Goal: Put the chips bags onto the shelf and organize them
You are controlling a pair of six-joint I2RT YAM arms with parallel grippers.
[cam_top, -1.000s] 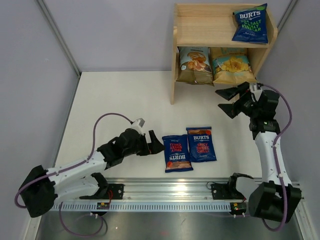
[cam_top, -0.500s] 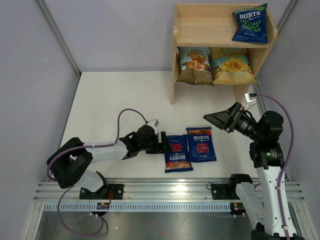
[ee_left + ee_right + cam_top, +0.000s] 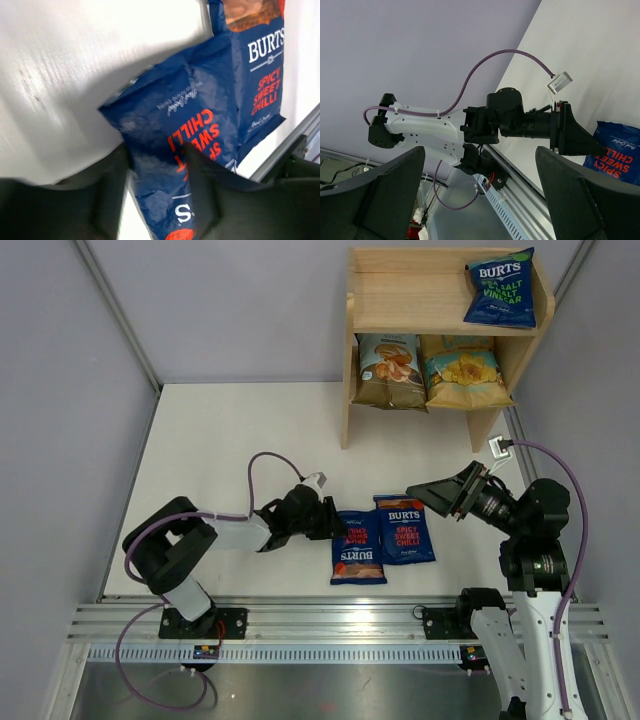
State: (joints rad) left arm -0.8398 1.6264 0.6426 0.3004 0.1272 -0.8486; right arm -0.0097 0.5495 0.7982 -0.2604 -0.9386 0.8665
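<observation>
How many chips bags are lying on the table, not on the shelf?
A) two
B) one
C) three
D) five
A: only the left BURTS bag and the right BURTS bag lie on the table, side by side, in front of the shelf.

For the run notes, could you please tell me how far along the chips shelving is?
Done: the shelf holds the Burts sea salt bag on top, a tan bag and a light-blue bag below. In hand: the left hand straddles the edge of one Burts chilli bag; grip unclear. Left: that bag and the second chilli bag on the table; the right hand hovers open.
</observation>
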